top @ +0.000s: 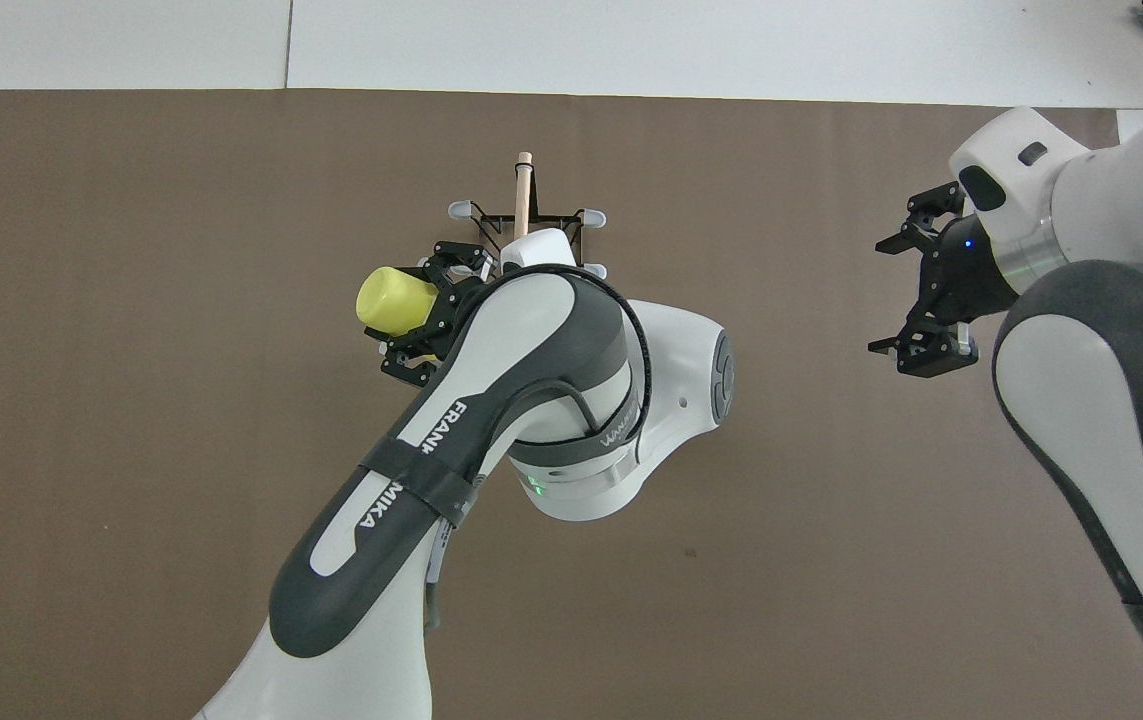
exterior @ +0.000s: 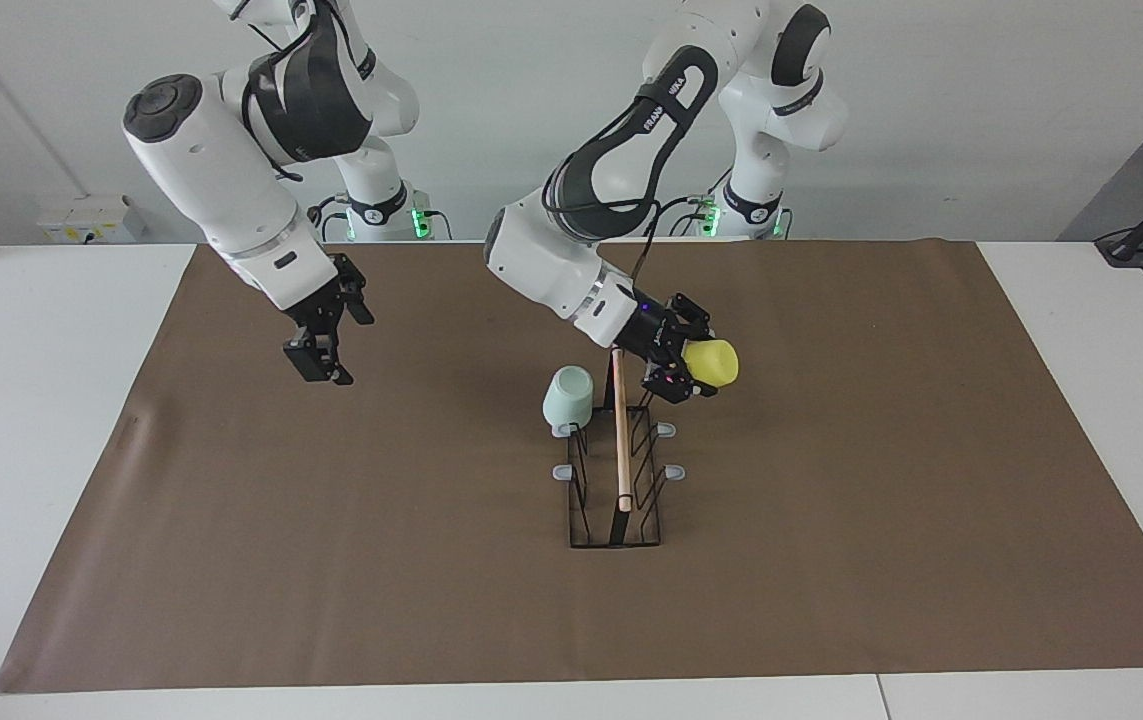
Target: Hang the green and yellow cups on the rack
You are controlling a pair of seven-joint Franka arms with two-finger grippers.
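1. Brown paper [exterior: 831, 560] covers the middle of a white table [exterior: 41, 420], with a pale wall rising at the robots' end.
2. The rack [exterior: 616, 480] stands near the centre of the paper, its light wooden rod [exterior: 620, 440] running along the top, away from the robots, and grey-tipped prongs sticking out on both sides.
3. The green cup [exterior: 568, 394] sits upside down on a prong at the end of the rack nearer to the robots, on the side toward the right arm's end of the table. In the overhead view the left arm hides it.
4. The left gripper [exterior: 683, 362] is up in the air over the rack's end nearer to the robots, on the side toward the left arm's end of the table. Its fingers are clenched on the yellow cup [exterior: 713, 363], which lies on its side, tilted.
5. In the facing view the yellow cup hangs just above the prongs on that side; whether it touches one cannot be told.
6. The right gripper [exterior: 323, 340] is moving over bare paper, well apart from the rack, toward the right arm's end of the table. Its fingers are spread and hold nothing.
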